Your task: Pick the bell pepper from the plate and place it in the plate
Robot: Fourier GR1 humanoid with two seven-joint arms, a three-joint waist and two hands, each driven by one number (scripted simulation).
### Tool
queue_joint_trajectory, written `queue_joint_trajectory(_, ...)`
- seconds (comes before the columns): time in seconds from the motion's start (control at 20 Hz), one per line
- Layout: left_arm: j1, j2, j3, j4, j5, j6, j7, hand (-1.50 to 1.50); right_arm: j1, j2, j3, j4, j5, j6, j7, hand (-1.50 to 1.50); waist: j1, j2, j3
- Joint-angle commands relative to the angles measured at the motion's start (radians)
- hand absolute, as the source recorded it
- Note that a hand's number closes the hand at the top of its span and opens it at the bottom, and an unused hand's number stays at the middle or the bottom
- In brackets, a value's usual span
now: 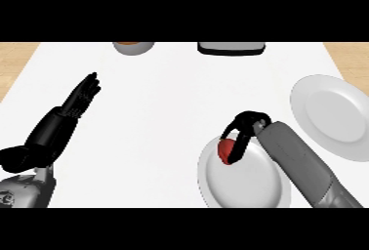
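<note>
Only the head view here, looking steeply down on a plain white tabletop (166, 97) with pale wood showing past its far corners.

The small red glossy bell pepper (225, 151) sits on the near round white plate (238, 188), up by its far-left rim. The right robot hand (245, 128) is right over it with its black fingers curled down around the pepper, so I'd call that gripping the pepper, though most of it is hidden and I can't tell if it's lifted off the plate yet. The second round white plate (335, 114) lies just beside the first, further back and right, with nothing on it. That's my guess for where it goes.

The left robot hand (81, 100) is over at the left, well apart, fingers straight and holding nothing, just resting.

Handling-wise, I'd judge the pepper to be light and fairly stiff but hollow, with a smooth waxy skin that could slip. Wrapping the round body from both sides seems the best hold. Both plates look hard, glazed and shiny.

At the far edge there's a partly cut-off grey bowl with something orange-brown inside (133, 46), and a dark flat rectangular object with a light top (231, 47); can't tell what that is.
</note>
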Motion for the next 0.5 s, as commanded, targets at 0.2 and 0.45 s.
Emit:
queue_joint_trajectory(0.2, 0.043, -0.039, -0.025, -0.029, -0.037, 0.006, -0.02, 0.0, 0.02, 0.067, 0.006, 0.007, 0.097, -0.032, -0.046, 1.5, 0.015, 0.027, 0.022)
queue_joint_trajectory(0.45, 0.046, -0.009, 0.016, 0.016, -0.013, 0.006, 0.014, 0.0, 0.08, -0.146, 0.283, -0.441, 0.394, 0.014, -0.396, 1.5, -0.07, -0.048, 0.027)
